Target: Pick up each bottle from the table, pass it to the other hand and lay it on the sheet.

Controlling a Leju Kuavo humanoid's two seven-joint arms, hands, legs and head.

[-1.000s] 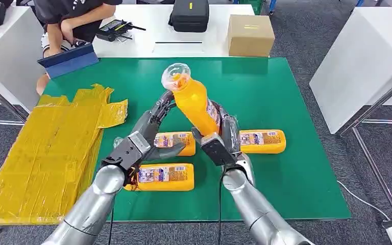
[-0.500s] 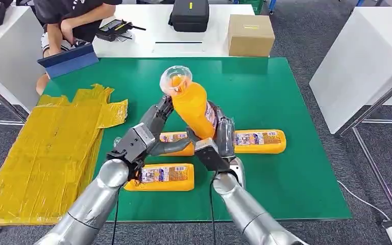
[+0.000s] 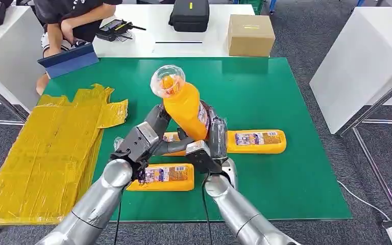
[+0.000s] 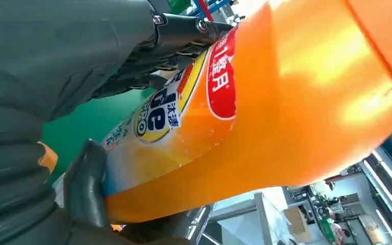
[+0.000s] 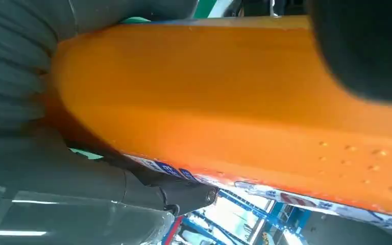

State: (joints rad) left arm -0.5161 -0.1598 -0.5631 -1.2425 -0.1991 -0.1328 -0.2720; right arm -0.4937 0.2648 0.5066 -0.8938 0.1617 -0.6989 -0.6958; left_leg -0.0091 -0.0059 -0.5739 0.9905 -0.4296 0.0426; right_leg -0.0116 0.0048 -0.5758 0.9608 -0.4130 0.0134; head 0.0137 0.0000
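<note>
- Head view shows the raised bottle (image 3: 185,104) tilted above the green table (image 3: 296,102), cap end up and leaning toward the robot's left, with both hands meeting at its lower half.
- Right hand (image 3: 210,140) is wrapped around the bottle's lower body, grasping it; the right wrist view confirms orange plastic pressed against the palm.
- Left hand (image 3: 147,137) has its fingers against the bottle's other side; in the left wrist view the thumb (image 4: 87,184) lies on the labelled base, though whether it has hold of the bottle, and how firmly, I cannot tell.
- Three more bottles lie flat on the table: one (image 3: 258,141) to the right, one (image 3: 166,177) near the left forearm, one (image 3: 171,138) partly hidden behind the hands.
- Yellow sheet (image 3: 46,148) lies well apart, at the table's left.
- Risk, as I judge it: if the right hand lets go before the left has closed fully, the smooth, top-heavy bottle could slide or tip out and fall among the lying bottles, scattering them.
</note>
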